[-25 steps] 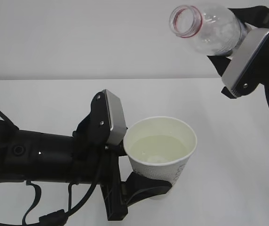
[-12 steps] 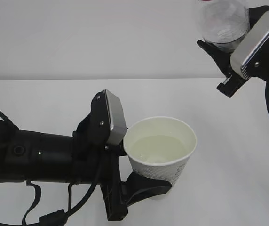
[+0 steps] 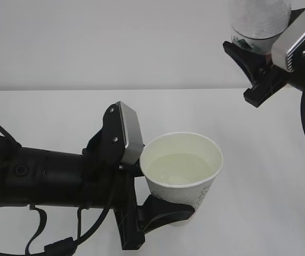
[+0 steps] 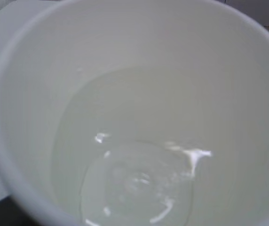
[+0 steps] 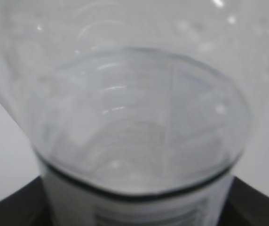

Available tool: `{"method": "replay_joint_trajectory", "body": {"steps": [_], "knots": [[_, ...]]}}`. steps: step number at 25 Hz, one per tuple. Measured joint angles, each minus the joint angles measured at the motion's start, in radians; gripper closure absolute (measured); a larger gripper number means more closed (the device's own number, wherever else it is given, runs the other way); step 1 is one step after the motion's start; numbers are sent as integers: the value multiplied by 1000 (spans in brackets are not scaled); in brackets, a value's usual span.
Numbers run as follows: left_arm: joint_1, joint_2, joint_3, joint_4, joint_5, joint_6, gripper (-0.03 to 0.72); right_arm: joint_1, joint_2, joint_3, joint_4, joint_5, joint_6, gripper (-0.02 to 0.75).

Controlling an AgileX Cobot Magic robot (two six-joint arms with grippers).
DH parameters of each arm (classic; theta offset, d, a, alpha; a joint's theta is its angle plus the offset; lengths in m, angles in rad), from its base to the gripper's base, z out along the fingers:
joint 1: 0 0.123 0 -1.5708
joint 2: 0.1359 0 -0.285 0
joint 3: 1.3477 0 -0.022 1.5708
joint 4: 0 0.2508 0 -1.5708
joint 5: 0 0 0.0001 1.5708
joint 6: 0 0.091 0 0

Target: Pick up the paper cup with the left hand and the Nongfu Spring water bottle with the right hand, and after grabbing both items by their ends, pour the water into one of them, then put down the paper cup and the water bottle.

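Black gripper fingers of the left hand (image 3: 166,213) are clamped around the lower body of the white tapered paper cup (image 3: 182,176), which sits upright and off the table, its rolled rim level. The clear water (image 4: 139,183) lies pooled in the cup's cream bottom, well below the rim, with small highlights on its surface. Up in the top right corner of the exterior view, the right hand (image 3: 254,58) is closed on the base end of the tall clear ribbed plastic Nongfu Spring water bottle (image 3: 259,21); the bottle stands about upright and its neck runs out of the picture. The right wrist view shows the label edge at the bottom and what looks like little or no liquid inside, though blur leaves that unsure.

Pouring looks finished, so the step in hand is setting both items down. Doing it well probably means lowering the cup straight, keeping the rim level so nothing slops, and letting go only once the base rests flat. The bottle should come down upright, well apart from the cup, since a light bottle tips easily.

The white table (image 3: 259,160) around both arms shows nothing else, and the pale wall (image 3: 88,42) behind is bare. The likeliest obstruction is the left arm's own bulk and cables beside the cup.
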Motion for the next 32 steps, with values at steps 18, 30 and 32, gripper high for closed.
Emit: {"method": "replay_joint_trajectory", "body": {"steps": [18,30,32], "knots": [[0,0,0,0,2,0,146,0,0,47,141,0,235,255],[0,0,0,0,2,0,146,0,0,148,387,2,171,256],[0,0,0,0,2,0,146,0,0,163,401,2,169,256]]}}
